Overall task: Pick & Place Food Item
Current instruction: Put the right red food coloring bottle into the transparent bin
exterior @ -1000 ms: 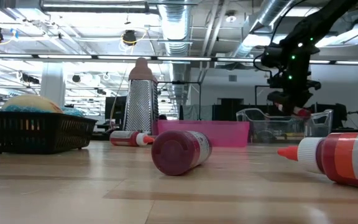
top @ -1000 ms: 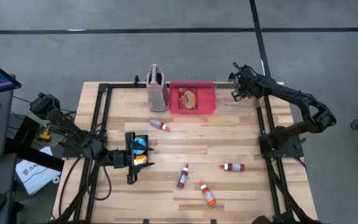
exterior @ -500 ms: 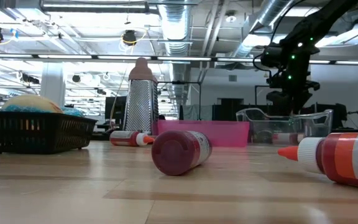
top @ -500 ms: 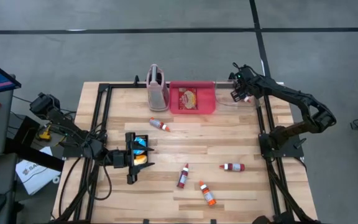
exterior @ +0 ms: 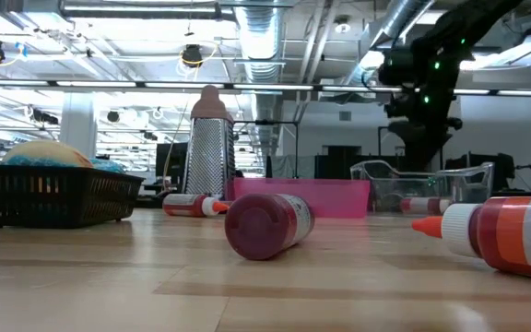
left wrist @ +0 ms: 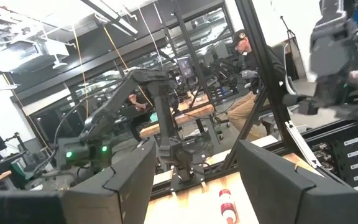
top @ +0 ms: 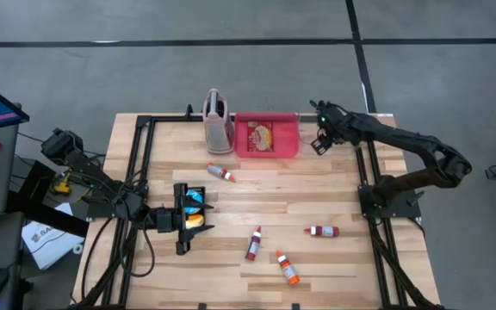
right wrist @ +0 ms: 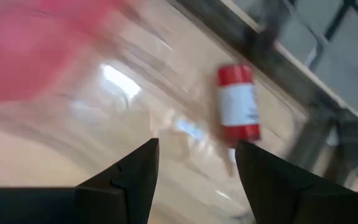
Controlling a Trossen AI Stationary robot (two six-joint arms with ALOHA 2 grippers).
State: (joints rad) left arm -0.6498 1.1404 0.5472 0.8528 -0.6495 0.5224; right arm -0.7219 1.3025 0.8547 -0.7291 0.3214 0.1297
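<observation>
Four small red sauce bottles are lying loose on the wooden table [top: 334,194]: one [top: 220,171] near the grater, one [top: 323,231] toward the right side, and two close together near the front, one [top: 254,243] just beside the other [top: 288,268]. A fifth red bottle [right wrist: 237,104] is lying inside the clear bin [exterior: 419,187], which is sitting at the back of the table just beside the pink tray [top: 266,136]. The pink tray is holding a packaged food item [top: 259,134]. One metal grater [top: 217,120] is standing upright next to the tray.

The right gripper [top: 319,143] is hanging over the clear bin, pointing down, its fingers spread apart and holding nothing. The left gripper [top: 182,218] is hovering above the black basket [exterior: 52,194], which is holding yellow and blue items; its fingers are standing apart with nothing between them.
</observation>
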